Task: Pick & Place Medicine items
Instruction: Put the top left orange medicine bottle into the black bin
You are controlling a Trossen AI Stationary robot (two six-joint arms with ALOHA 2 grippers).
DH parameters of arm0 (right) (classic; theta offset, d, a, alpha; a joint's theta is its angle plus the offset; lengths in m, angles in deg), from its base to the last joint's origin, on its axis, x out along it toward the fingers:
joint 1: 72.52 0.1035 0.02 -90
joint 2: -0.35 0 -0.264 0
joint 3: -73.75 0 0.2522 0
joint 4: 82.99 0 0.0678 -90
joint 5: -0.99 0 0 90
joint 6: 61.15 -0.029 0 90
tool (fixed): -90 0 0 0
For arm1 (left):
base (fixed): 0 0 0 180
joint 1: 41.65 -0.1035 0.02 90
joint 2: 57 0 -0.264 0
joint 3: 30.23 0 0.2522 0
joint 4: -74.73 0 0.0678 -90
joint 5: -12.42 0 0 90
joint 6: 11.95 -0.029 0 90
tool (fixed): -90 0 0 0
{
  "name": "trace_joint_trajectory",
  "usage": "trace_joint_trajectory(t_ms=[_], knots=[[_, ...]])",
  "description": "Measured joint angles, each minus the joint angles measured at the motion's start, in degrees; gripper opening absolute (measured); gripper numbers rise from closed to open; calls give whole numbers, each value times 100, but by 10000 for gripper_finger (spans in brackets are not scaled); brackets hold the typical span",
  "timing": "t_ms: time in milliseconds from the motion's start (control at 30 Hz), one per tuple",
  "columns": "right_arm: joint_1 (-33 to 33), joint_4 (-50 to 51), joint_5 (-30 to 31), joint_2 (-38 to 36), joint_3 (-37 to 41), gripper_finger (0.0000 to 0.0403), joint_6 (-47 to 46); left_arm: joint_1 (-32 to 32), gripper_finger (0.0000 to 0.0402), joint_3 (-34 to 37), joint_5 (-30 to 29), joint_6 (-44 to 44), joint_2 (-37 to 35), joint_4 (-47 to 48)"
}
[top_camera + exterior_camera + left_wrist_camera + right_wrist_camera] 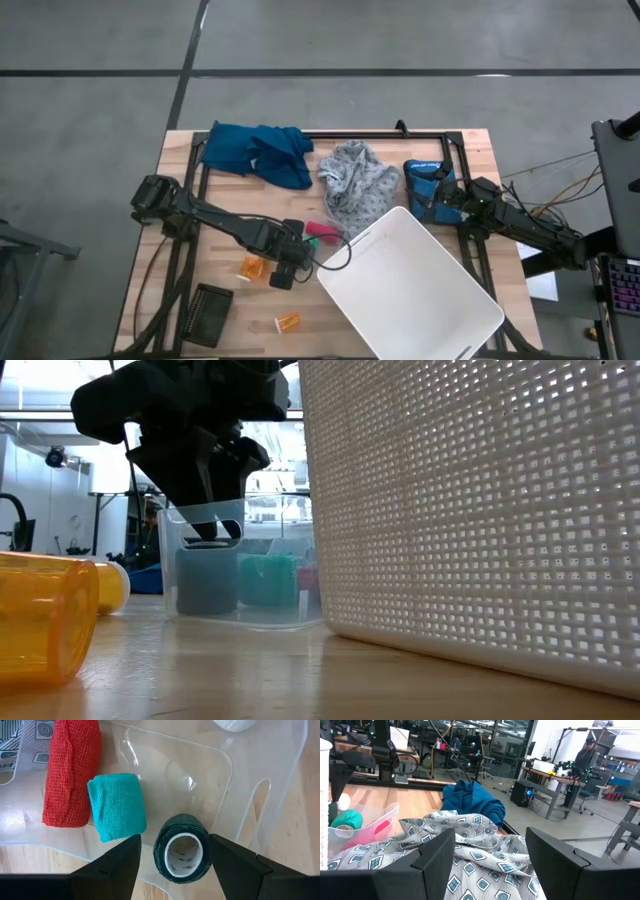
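My left gripper [175,865] hangs with fingers apart over a clear tray [250,780], a dark roll [181,851] standing between them beside teal [117,806] and red [70,770] rolls. The pill bottles [252,267] lie on the table [180,160] just beside it, outside the tray. I judge it best to lift straight up clear of the roll, then line up on the nearest bottle. My right gripper [490,865] waits open facing the grey cloth [470,855].
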Motion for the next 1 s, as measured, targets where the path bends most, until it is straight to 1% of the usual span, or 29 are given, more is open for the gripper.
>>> trace_joint_trajectory(t_ms=[100, 267, 433, 733, 833, 900, 1000], knots=[[0, 0, 0, 0, 0, 240, -12, -2, 240, -1, -12, 0, 0, 2], [0, 0, 0, 0, 0, 240, -5, -2, 240, -78, -195, 3, -59, 23], [4, -1, 0, -4, 0, 240, 0, -2, 239, -106, -590, 35, -267, -1], [2, -1, 0, -4, 0, 240, 0, -2, 236, -102, -832, 600, -726, -159], [2, 1, 0, -4, 0, 240, -13, -2, 236, -98, -1071, 832, -854, -147], [2, -1, 0, -4, 0, 240, -2, -2, 236, -102, -1213, 1073, -982, -67], [2, -1, 0, -4, 0, 240, -9, -11, 236, -102, -1410, 1655, -1283, 204]])
